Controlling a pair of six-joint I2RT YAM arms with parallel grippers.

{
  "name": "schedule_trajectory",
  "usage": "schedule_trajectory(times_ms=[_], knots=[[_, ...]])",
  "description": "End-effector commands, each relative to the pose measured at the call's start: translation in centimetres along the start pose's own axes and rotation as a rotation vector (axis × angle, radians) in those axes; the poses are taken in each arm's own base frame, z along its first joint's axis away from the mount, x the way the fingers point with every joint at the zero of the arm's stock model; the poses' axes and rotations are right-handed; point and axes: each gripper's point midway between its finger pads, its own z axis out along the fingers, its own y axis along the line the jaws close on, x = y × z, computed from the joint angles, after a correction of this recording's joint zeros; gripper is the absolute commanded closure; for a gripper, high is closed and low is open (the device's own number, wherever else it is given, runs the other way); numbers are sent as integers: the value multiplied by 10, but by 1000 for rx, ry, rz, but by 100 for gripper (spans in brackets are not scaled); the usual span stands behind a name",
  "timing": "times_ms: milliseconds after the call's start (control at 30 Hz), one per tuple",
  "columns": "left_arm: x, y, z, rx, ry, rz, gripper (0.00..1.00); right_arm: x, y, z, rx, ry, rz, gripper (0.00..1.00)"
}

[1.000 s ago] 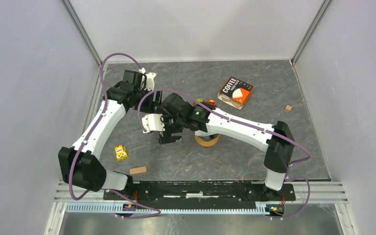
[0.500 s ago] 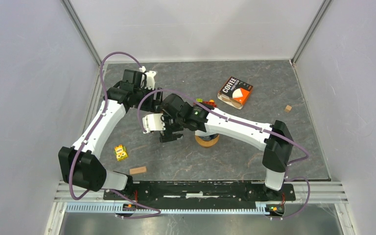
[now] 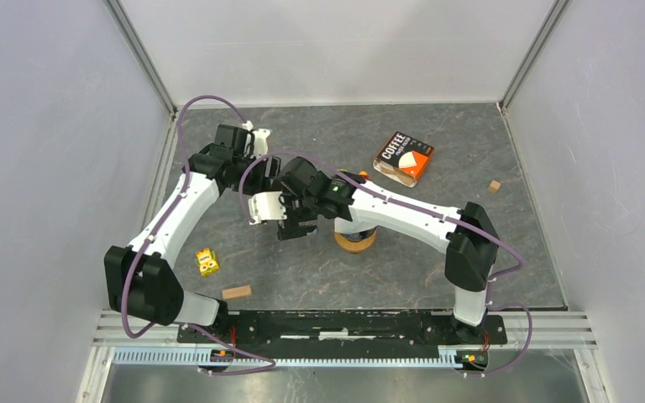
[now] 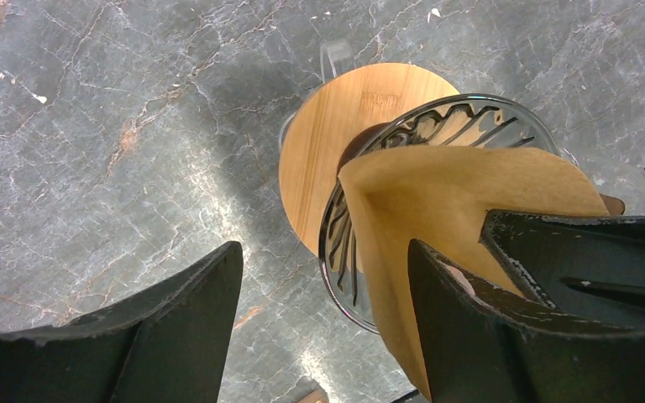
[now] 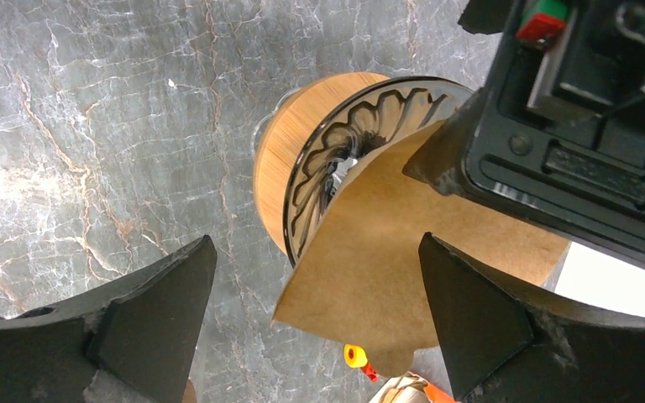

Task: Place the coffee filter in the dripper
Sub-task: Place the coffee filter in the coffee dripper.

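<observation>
The left gripper [image 4: 323, 252] has its fingers apart, with bare worktop [image 4: 92, 126] showing in the gap. One finger lies just beside the brown paper coffee filter [image 4: 462, 193]; whether it touches the paper I cannot tell. The right gripper [image 5: 317, 243] has its fingers spread wide on either side of the filter, clamping nothing. The filter's tip sits inside the ribbed glass dripper [image 4: 470, 113], above its wooden collar [image 4: 344, 134], with much of the paper standing out past the rim. From above, both wrists meet left of centre over the worktop, with the right arm partly covering the dripper. A coffee filter box [image 3: 403, 158] lies toward the far right corner. A yellow block [image 3: 207, 262] and a wooden block [image 3: 236, 292] lie toward the near left corner.
</observation>
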Motion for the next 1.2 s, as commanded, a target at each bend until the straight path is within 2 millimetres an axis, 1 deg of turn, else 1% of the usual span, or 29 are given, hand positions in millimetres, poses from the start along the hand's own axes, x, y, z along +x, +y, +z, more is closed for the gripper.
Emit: schedule_trajectory(times_ms=[0, 267, 400, 433, 467, 500, 700, 1167], knots=[[-6, 3, 6, 2, -29, 18, 22, -7, 1, 9, -14, -32, -30, 2], [-1, 6, 12, -5, -11, 14, 23, 2, 7, 19, -37, -9, -41, 2], [3, 7, 16, -6, -3, 12, 23, 6, 6, 22, -32, 6, -43, 2], [4, 7, 17, -6, 0, 11, 23, 7, 5, 21, -31, 11, -42, 0], [5, 8, 17, -7, 1, 11, 23, 9, 4, 21, -28, 16, -41, 2], [6, 9, 19, -9, 4, 40, 23, 10, 4, 22, -28, 21, -42, 2], [11, 11, 25, -7, 10, 43, 23, 20, 2, 25, -21, 59, -38, 2], [10, 10, 30, 3, -10, 49, 23, 33, 6, 32, -33, 87, -18, 2]])
